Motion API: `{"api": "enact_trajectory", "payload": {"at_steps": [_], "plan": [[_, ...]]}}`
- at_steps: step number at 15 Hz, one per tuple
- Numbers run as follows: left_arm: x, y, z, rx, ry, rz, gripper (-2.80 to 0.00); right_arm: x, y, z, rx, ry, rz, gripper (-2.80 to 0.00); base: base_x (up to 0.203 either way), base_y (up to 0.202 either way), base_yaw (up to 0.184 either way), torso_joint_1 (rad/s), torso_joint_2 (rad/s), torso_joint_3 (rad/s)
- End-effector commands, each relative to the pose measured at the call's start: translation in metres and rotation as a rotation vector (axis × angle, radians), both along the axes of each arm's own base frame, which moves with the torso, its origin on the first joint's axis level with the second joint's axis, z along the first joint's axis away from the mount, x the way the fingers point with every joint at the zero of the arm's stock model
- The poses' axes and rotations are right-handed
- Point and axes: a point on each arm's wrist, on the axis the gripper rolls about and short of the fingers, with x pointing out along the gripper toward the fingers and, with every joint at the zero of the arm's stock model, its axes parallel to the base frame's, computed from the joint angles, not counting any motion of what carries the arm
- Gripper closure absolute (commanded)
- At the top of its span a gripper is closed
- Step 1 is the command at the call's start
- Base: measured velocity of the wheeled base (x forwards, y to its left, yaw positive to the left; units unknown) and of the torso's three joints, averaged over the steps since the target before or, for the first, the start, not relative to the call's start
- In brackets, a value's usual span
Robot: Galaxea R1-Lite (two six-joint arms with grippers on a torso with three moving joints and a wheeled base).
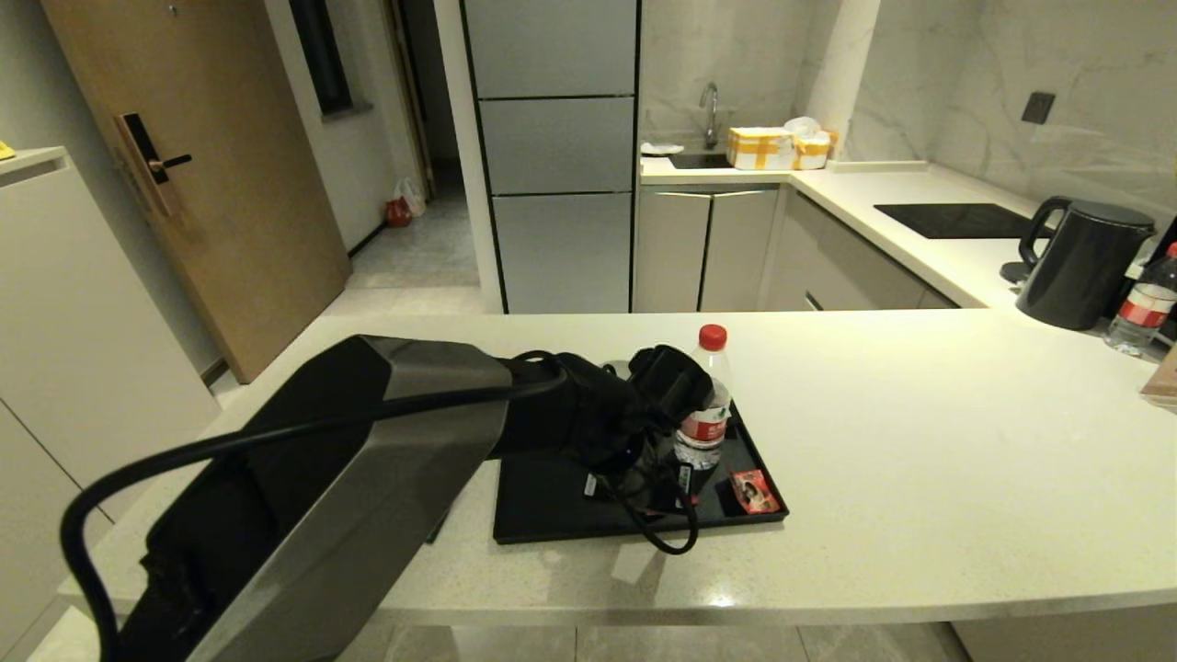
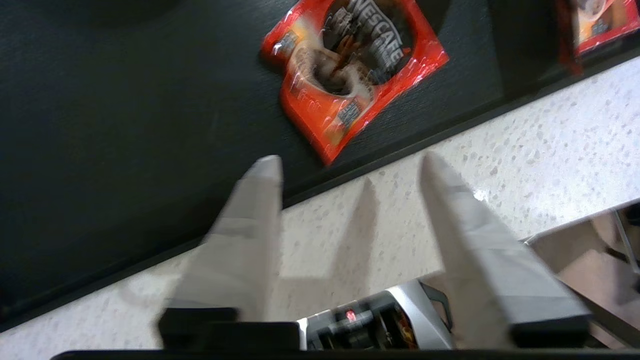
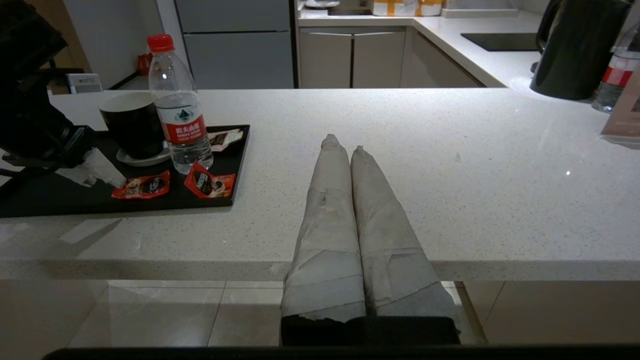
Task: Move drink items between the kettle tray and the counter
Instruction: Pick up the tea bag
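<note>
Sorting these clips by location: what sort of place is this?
Likely a small apartment or hotel kitchenette: sink tap, hob, kettle on the counter, and an entry door beside it.

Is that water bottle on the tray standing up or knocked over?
Upright. The water bottle stands on the black tray with its red cap on top, beside the black mug.
</note>
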Motion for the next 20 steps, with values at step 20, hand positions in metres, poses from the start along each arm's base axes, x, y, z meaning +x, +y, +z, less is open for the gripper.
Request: {"api": "enact_trajectory", "payload": {"at_steps": [20], "plan": [[0.032, -0.016, -0.065, 0.038, -0.141, 0.048, -2.80, 0.004, 0.000, -0.011, 0.000, 0.040, 0.000, 0.00, 0.000, 0.000, 0.000, 0.000, 0.00, 0.000]]}}
